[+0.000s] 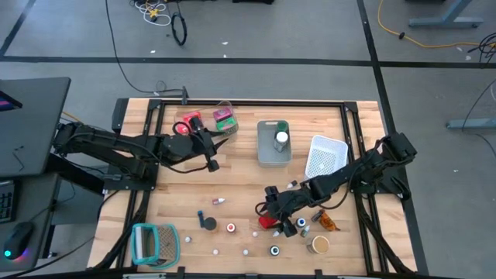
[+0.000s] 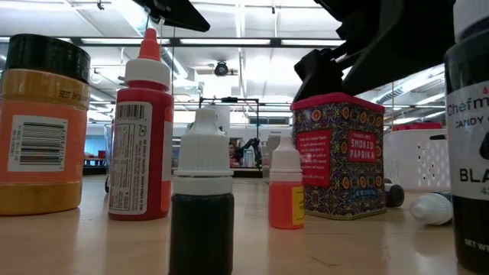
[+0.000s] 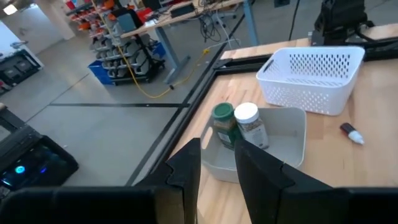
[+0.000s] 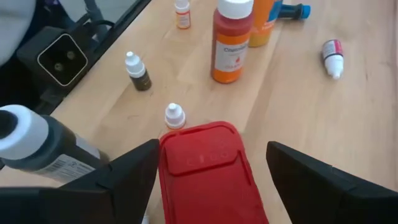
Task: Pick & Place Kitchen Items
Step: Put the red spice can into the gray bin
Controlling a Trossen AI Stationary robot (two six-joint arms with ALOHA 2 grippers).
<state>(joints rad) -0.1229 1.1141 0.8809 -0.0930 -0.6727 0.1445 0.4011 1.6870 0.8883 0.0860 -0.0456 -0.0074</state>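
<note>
A red-lidded paprika tin (image 4: 205,168) stands upright on the table near the front right, also seen in the high view (image 1: 267,222) and the low view (image 2: 336,156). My right gripper (image 4: 211,146) is open, slanting down over the tin (image 1: 270,208), with one finger on each side of it. My left gripper (image 3: 217,155) hangs open above the far left of the table (image 1: 219,141) with nothing between its fingers. It points toward the grey bin (image 3: 292,146), where two capped jars (image 3: 239,124) stand. Small bottles (image 4: 231,40) stand and lie around the tin. My right gripper has its fingers level with the tin's lid, coming slantwise from above and from the table's right. One finger (image 4: 127,174) lies right beside the tin's side (image 4: 163,162); I cannot tell whether it touches. The other finger (image 4: 311,180) stands clear.
A clear bin (image 1: 208,120) with red and green packets sits at the far left, and a white basket (image 1: 325,155) at the right. The teal-and-white holder (image 1: 155,242) is at the front left. Dropper bottles (image 4: 138,71), an orange jar (image 2: 42,126) and a black bottle (image 4: 37,146) crowd the tin.
</note>
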